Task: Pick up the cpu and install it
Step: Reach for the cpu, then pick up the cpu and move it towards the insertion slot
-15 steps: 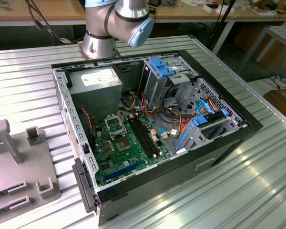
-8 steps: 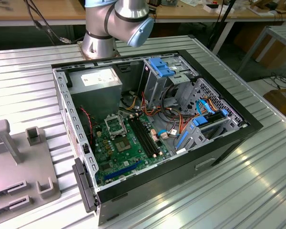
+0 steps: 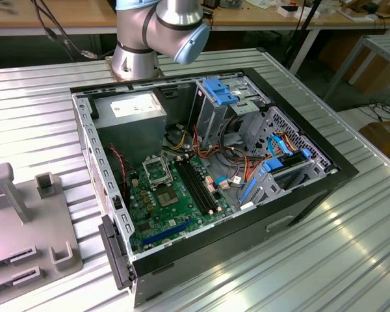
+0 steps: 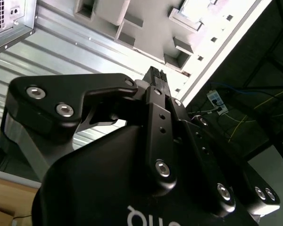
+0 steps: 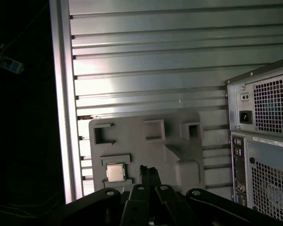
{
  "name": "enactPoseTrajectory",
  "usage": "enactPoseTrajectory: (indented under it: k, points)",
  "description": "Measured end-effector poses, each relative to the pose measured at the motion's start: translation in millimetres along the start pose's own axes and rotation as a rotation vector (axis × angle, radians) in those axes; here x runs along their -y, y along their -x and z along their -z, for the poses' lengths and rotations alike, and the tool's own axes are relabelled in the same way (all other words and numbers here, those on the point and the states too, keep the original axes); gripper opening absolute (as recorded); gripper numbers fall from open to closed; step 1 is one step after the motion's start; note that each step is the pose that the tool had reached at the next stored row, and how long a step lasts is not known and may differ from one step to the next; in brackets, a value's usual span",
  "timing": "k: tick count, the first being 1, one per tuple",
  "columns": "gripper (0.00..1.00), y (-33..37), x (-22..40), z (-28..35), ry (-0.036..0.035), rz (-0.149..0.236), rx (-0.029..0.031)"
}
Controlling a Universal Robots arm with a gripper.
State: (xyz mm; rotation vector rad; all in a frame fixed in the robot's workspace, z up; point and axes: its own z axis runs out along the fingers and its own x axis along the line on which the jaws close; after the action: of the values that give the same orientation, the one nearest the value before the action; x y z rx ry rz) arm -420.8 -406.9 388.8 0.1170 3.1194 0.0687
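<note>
The cpu (image 5: 115,173), a small silver square chip, lies flat in a shallow recess of the grey fixture plate (image 5: 170,141) in the first wrist view. My gripper (image 5: 149,172) hangs well above the plate with its thin black fingers pressed together and nothing between them; the cpu sits a little to one side of the fingertips. In the second wrist view the same gripper (image 4: 155,75) points at the plate (image 4: 151,23). The exterior view shows the open computer case (image 3: 208,175) with the square black socket (image 3: 157,170) on the green motherboard.
The case stands on a ribbed metal table (image 3: 351,247), with the grey fixture plate (image 3: 26,227) on the exterior view's left. A power-supply box (image 3: 133,110), drive cages and loose cables fill the case. The case's rear panel (image 5: 264,141) stands beside the plate. The arm's base (image 3: 149,39) rises behind the case.
</note>
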Motion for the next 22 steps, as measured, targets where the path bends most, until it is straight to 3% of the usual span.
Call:
enactPoseTrajectory:
  k: [2, 3, 5, 22]
  points:
    - [0.11, -14.8, 21.8, -0.9, -0.0002, 0.000, -0.0021]
    - [0.11, -32.9, 26.4, -1.7, -0.0001, 0.000, -0.0022]
    - [0.11, -41.4, 27.0, -1.8, 0.0001, 0.000, -0.0022]
    - [0.11, -44.5, 27.2, -1.8, 0.0007, 0.000, -0.0023]
